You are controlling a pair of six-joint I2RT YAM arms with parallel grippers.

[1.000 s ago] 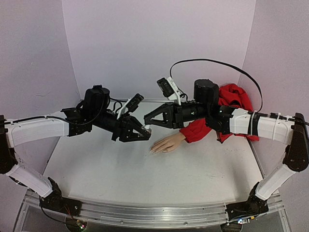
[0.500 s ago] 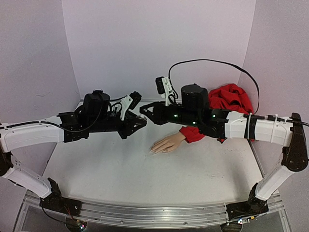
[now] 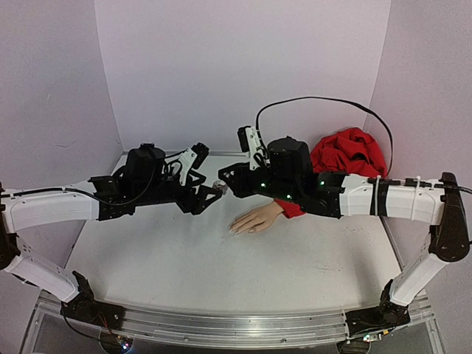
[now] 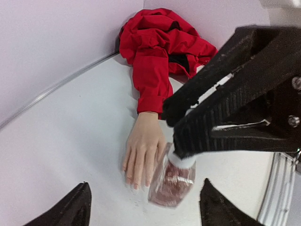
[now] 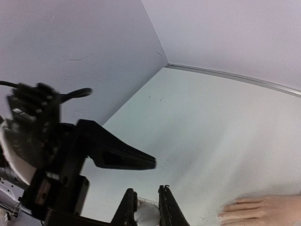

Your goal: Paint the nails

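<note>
The right gripper (image 5: 147,207) is clamping a bottle (image 4: 171,183) by its white cap (image 4: 182,161). The left gripper (image 3: 209,195) is flanking it, fingers apart. The hand (image 3: 255,219) is lying below at 5 o'clock, nails (image 3: 233,229) pointing to 8 o'clock, right gripper nearer.

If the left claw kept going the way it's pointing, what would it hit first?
Probably the small bottle, held by its white cap in the right gripper, just ahead of the open left gripper.

White shells, black joints; black cable (image 3: 324,99) loops off the right arm (image 3: 383,199); ridged black right tool (image 4: 171,134).
</note>
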